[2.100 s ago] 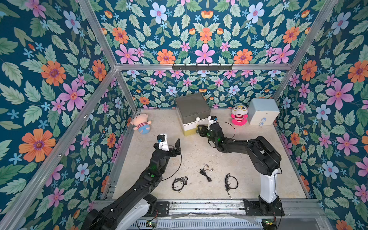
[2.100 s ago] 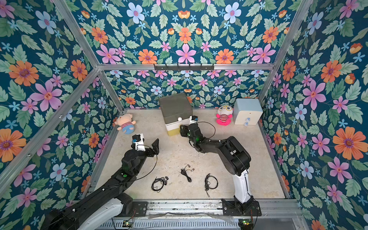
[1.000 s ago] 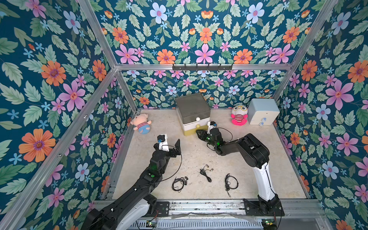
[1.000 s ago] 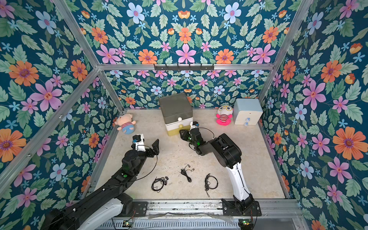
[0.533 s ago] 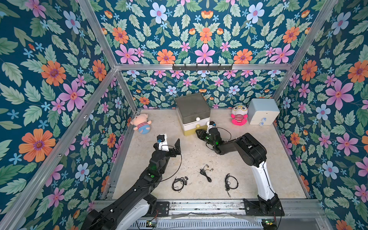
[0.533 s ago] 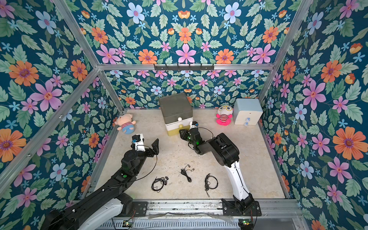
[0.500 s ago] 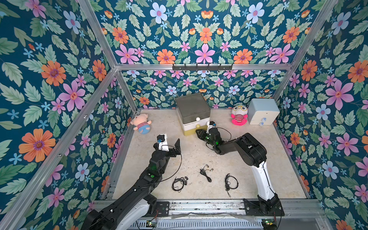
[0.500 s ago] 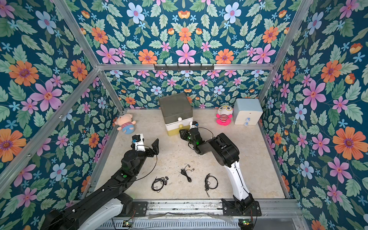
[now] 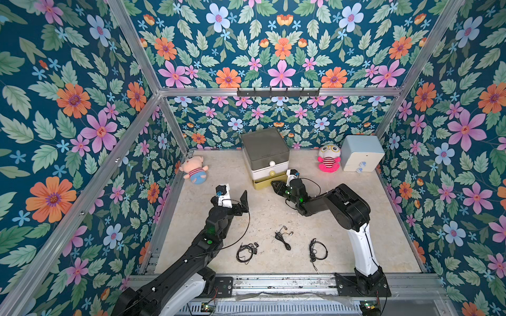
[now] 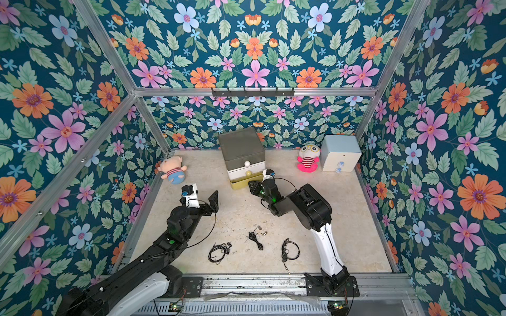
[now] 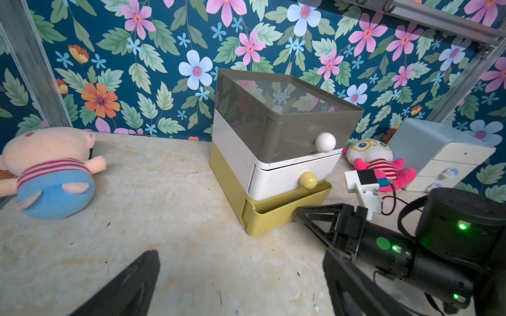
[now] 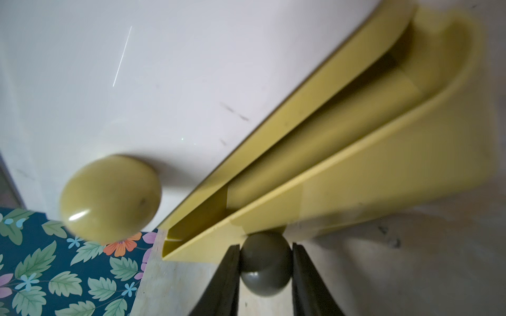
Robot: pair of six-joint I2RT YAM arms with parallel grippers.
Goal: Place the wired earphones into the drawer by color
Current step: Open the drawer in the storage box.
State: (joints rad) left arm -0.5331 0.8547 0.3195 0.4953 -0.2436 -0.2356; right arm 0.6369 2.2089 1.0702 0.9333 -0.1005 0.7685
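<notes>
**Right gripper on the bottom drawer's knob**

The left gripper (image 9: 232,199) hangs over the floor (image 9: 273,213) left of centre, jaws spread wide and empty. Left earphones (image 9: 246,251), middle earphones (image 9: 283,238) and right earphones (image 9: 317,250), all black coils, lie apart along the near floor. At far centre, the drawer unit's (image 9: 265,149) yellow bottom drawer (image 11: 284,212) stands slightly out. The right gripper (image 9: 274,183) is clamped on its grey knob (image 12: 264,262), one finger pressed to either side.

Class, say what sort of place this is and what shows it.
Probably a staged robot test cell: floral panels on an aluminium frame, a left arm and right arm bolted to a front rail, with plush toys and a drawer unit as props.
</notes>
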